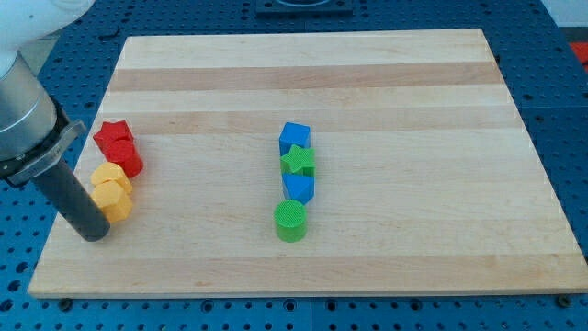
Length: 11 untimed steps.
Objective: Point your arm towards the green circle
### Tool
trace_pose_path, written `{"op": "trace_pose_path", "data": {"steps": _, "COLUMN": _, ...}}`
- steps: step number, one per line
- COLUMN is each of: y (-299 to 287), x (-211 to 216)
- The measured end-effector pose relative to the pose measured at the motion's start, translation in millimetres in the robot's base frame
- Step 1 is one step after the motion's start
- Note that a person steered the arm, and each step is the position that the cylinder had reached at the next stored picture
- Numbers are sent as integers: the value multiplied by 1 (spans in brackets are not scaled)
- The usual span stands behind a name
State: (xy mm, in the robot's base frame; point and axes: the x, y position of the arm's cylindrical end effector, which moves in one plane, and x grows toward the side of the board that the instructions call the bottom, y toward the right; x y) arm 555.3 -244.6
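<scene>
The green circle (290, 221) stands near the board's middle, toward the view's bottom. It is the lowest block in a short column, below a blue triangle (298, 188), a green star (299, 162) and a blue block (295, 138). My tip (95, 234) rests on the board near its left edge, far to the view's left of the green circle. It sits just below and left of the yellow blocks (112, 190).
Two red blocks (118, 147) sit at the left side, right above the two yellow blocks. The arm's grey body (23, 115) fills the view's upper left corner. The wooden board (386, 83) lies on a blue perforated table.
</scene>
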Motion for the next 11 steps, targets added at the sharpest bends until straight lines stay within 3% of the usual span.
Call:
{"op": "trace_pose_path", "data": {"steps": 3, "y": 16, "x": 21}}
{"op": "trace_pose_path", "data": {"steps": 5, "y": 81, "x": 23}}
{"op": "trace_pose_path", "data": {"steps": 6, "y": 90, "x": 18}}
{"op": "trace_pose_path", "data": {"steps": 8, "y": 114, "x": -33}}
{"op": "trace_pose_path", "data": {"steps": 9, "y": 118, "x": -33}}
{"op": "trace_pose_path", "data": {"steps": 11, "y": 118, "x": 18}}
